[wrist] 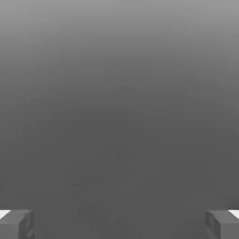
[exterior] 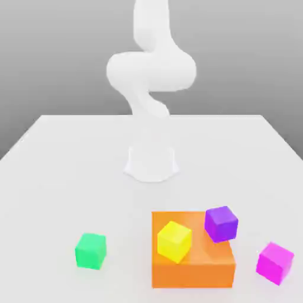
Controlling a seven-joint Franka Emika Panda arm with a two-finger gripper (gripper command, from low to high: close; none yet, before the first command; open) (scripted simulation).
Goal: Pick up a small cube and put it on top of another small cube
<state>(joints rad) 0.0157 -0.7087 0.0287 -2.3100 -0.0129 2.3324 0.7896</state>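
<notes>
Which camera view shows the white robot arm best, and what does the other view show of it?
The exterior view is best: it shows the arm from its base up to the picture's top edge. The hand view shows the arm's end: two fingers of the hand, standing wide apart.

The exterior view faces the arm (exterior: 151, 71) across the table (exterior: 77, 177), looking slightly down.

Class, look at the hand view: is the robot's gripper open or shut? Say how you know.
Open: the gripper has its two fingers wide apart at opposite sides of the hand view, with nothing between them.
</notes>
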